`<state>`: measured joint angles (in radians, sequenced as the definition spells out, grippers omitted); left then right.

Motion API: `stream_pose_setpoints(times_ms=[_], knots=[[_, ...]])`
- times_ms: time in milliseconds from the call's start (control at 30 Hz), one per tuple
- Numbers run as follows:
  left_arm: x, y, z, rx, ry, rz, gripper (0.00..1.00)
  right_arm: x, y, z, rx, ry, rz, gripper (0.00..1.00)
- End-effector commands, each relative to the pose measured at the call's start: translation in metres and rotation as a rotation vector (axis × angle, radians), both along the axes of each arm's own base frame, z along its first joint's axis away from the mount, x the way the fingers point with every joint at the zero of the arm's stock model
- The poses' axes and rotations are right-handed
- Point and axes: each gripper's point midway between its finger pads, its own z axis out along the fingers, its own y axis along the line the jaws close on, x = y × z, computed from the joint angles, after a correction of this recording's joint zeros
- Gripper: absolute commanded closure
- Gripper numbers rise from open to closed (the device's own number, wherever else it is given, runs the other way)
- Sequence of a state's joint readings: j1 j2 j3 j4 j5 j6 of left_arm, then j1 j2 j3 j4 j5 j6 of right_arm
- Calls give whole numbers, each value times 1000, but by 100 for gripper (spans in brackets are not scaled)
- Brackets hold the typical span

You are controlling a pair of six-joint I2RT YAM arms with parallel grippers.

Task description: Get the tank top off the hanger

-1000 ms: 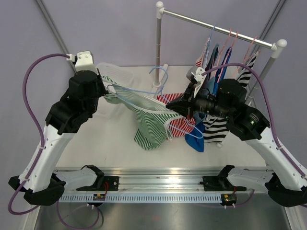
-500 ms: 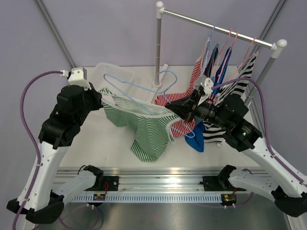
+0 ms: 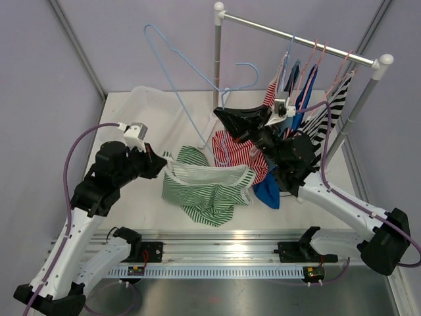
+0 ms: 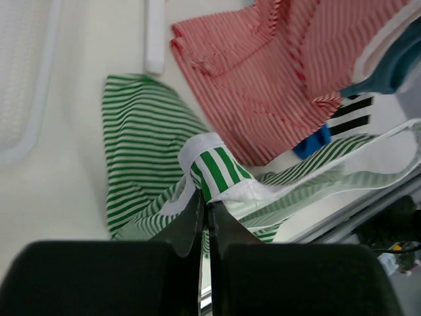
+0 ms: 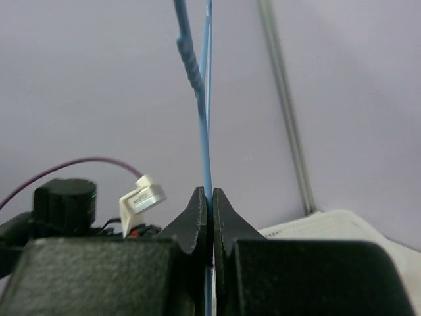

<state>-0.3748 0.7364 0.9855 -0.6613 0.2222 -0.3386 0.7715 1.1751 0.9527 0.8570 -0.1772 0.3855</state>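
The green-and-white striped tank top (image 3: 207,187) is partly held up by my left gripper, off the hanger. My left gripper (image 3: 163,166) is well above the table at its left side, shut on the white-trimmed strap (image 4: 209,164). The light blue wire hanger (image 3: 173,55) is bare and held high in the air, slanting up to the left. My right gripper (image 3: 220,113) is shut on it near the hook. In the right wrist view the blue wire (image 5: 204,151) runs straight up from between the closed jaws of my right gripper (image 5: 210,194).
A red-striped garment (image 3: 233,151) and a blue one (image 3: 268,191) lie right of the tank top. A white basket (image 3: 154,102) sits at the back left. The clothes rack (image 3: 299,36) with several hung garments stands at the back right; its post (image 3: 216,66) is behind the hanger.
The right gripper has swung the hanger up and back, free of the tank top. The tank top has dropped toward the table, and the left gripper has come down and nearer with the strap.
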Motion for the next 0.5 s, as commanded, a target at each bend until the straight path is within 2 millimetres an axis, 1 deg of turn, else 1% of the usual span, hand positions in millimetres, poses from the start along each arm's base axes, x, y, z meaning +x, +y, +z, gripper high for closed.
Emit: stream_pose_setpoints(times_ms=[0, 33, 67, 100, 133, 167, 200, 233, 267, 300, 333, 367, 400, 433, 467], knots=[[-4, 35, -25, 157, 35, 115, 96, 22, -33, 41, 64, 93, -197, 100], [-5, 42, -29, 189, 26, 135, 84, 26, -41, 59, 47, 118, -244, 100], [-8, 47, -26, 192, -5, 153, 78, 40, -37, 28, -78, 232, -291, 100], [-8, 52, -24, 194, -29, 177, 73, 54, -45, 16, -115, 305, -375, 100], [-10, 50, -28, 185, -35, 164, 51, 55, -55, 28, -124, 329, -420, 100], [-11, 41, -24, 152, -58, 122, 35, 62, -61, -4, -250, 416, -482, 100], [-15, 41, -19, 131, -93, 116, 27, 71, -70, -17, -293, 470, -563, 100], [-16, 40, -20, 121, -100, 118, 16, 71, -77, -10, -312, 481, -593, 100], [-14, 43, -23, 120, -109, 141, 1, 71, -83, -31, -411, 532, -629, 100], [-15, 46, -20, 113, -124, 154, 1, 74, -88, -31, -430, 549, -666, 100], [-16, 48, -19, 111, -127, 162, 1, 75, -90, -35, -456, 565, -678, 100], [-17, 49, -17, 108, -134, 169, 1, 74, -94, -44, -498, 593, -698, 100], [-18, 49, -17, 104, -139, 170, 1, 78, -98, -48, -511, 613, -734, 100], [-20, 50, -14, 93, -152, 173, 1, 78, -101, -41, -509, 613, -747, 100], [-22, 50, -14, 90, -155, 174, 1, 78, -105, -45, -541, 626, -769, 100]])
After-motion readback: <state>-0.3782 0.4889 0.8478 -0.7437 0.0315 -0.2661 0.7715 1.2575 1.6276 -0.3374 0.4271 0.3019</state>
